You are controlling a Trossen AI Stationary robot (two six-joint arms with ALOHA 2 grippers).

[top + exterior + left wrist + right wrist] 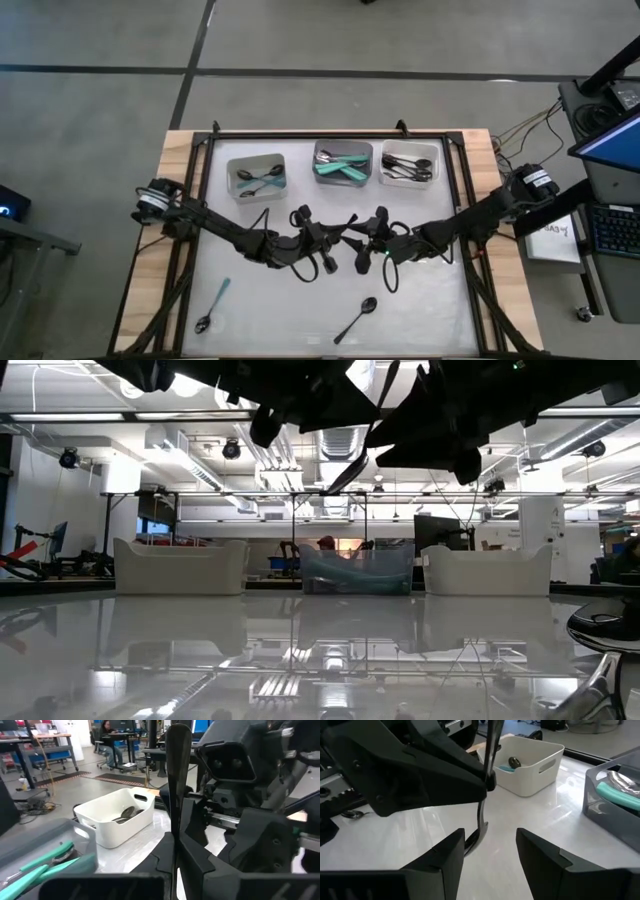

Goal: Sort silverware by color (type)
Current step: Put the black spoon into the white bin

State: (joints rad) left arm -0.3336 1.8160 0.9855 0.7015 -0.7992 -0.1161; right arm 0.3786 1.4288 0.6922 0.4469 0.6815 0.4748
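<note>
Black spoon (489, 755) upright, pinched in left gripper (345, 240), before spread right gripper (490, 855).

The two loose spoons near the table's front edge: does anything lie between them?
No. In the high view the stretch of table between the teal-handled spoon and the black spoon is bare; both arms hang farther back, over mid-table.

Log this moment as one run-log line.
left gripper: shut on black spoon, mid-table | right gripper: open, facing it | loose on table: teal-handled spoon, black spoon
</note>
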